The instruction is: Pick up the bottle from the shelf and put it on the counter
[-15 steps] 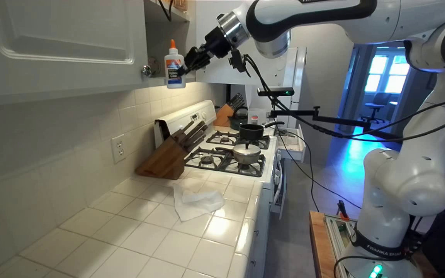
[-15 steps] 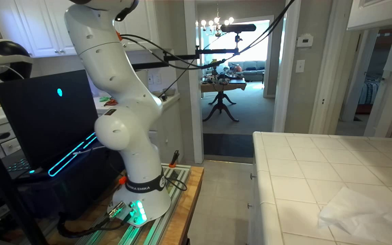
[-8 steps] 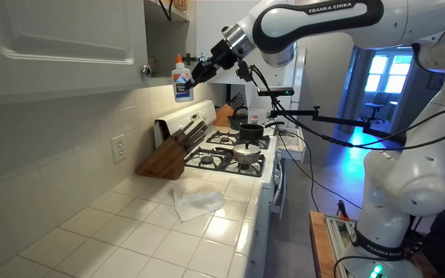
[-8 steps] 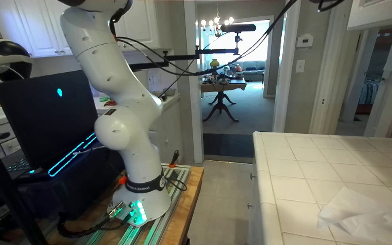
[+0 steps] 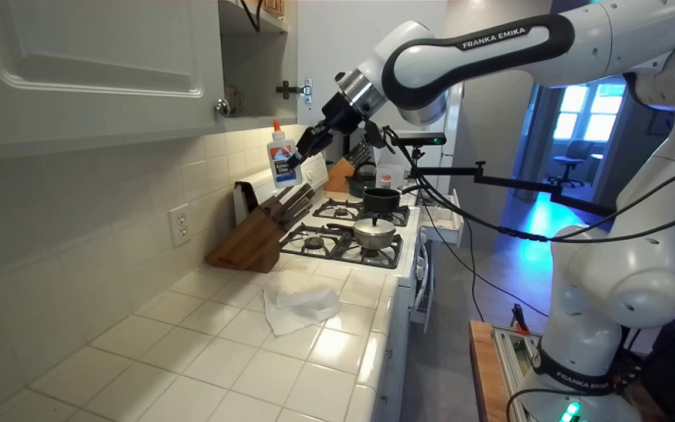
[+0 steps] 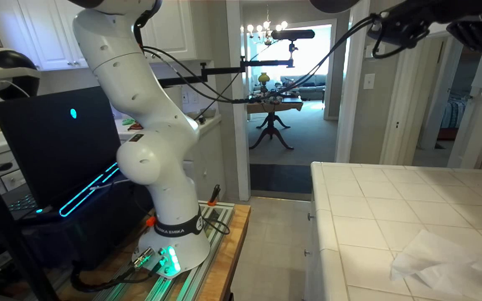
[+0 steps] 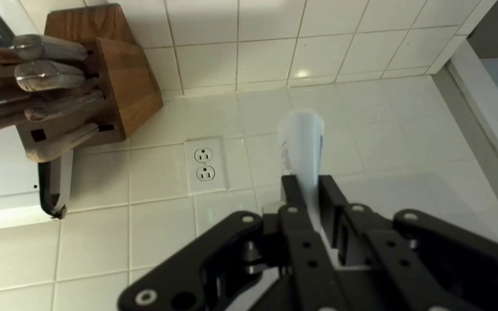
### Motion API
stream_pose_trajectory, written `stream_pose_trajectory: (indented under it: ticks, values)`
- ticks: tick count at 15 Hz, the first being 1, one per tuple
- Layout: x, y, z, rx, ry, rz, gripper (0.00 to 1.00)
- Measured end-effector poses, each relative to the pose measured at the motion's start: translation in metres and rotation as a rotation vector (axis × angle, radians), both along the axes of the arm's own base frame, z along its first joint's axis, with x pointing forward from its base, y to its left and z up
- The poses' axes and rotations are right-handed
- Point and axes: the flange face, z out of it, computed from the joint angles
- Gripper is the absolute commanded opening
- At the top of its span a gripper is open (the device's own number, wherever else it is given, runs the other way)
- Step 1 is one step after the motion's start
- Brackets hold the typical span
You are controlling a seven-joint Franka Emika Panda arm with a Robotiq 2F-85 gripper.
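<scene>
We find the bottle (image 5: 283,161) off the shelf (image 5: 258,73) and in the air, held by the gripper (image 7: 309,185). We judge the step in hand to be the carry down to the counter (image 5: 214,351); placement is not yet done.

In an exterior view the bottle's base shows just above the knives (image 5: 293,211) in the block (image 5: 249,243); we cannot tell from there how near they truly are. The wrist view shows bottle and block apart. We recommend drawing clear of the block before descending, then choosing bare tile away from the sheet (image 5: 299,308) and from the front edge. The bottle leans slightly, cap up; we advise righting it so that the base lands flat. The last of the descent should be slow, and release should wait until the tile bears the weight, since we consider this narrow shape liable to tip.

Jaws: drawn in to the bottle's thin side, pinching its body. In the wrist view the fingers (image 7: 294,192) flank it, and we note no clear gap, though that area is blurred. The hold appears to be at the fingertips only, so we rate a pivot possible under a knock.
</scene>
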Motion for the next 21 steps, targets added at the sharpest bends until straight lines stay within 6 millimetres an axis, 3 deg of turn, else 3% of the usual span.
stream_pose_trajectory:
  ticks: [7,8,10,17,18,21]
  values:
    - [-0.001,-0.001,-0.055,-0.001,0.042,0.0,0.04]
    - [0.0,-0.001,-0.064,0.003,0.05,0.004,0.15]
    - [0.002,-0.001,-0.079,0.01,0.072,0.012,0.15]
    - [0.004,0.0,-0.085,0.012,0.081,0.013,0.15]
    - [0.004,0.0,-0.085,0.012,0.081,0.013,0.04]
    - [0.004,0.0,-0.087,0.012,0.083,0.013,0.04]
